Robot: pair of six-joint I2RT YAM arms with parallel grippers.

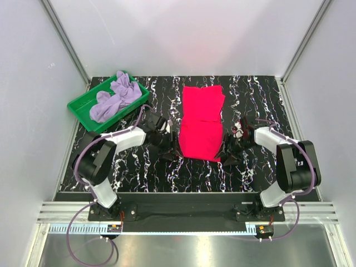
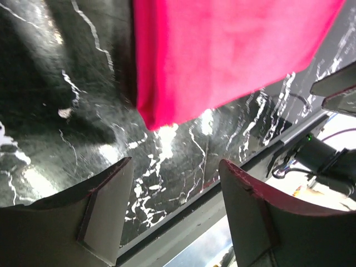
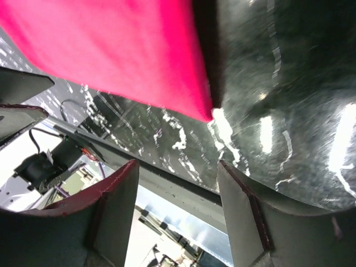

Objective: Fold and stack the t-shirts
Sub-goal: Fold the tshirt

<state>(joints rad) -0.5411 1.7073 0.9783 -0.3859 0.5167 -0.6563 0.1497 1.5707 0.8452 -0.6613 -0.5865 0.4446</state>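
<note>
A crimson t-shirt (image 1: 201, 122) lies folded into a long strip in the middle of the black marbled table (image 1: 139, 167). Its near half is doubled over. My left gripper (image 1: 170, 149) sits low just off its near left corner, and my right gripper (image 1: 228, 151) just off its near right corner. In the left wrist view the shirt's corner (image 2: 222, 55) lies beyond the open left gripper (image 2: 175, 183), which holds nothing. The right wrist view shows the same shirt (image 3: 111, 50) ahead of the open, empty right gripper (image 3: 178, 183). A lavender t-shirt (image 1: 114, 100) lies crumpled in the tray.
The green plastic tray (image 1: 82, 108) stands at the back left of the table, close behind the left arm. White enclosure walls surround the table on three sides. The table's near edge and a metal rail run just below both grippers.
</note>
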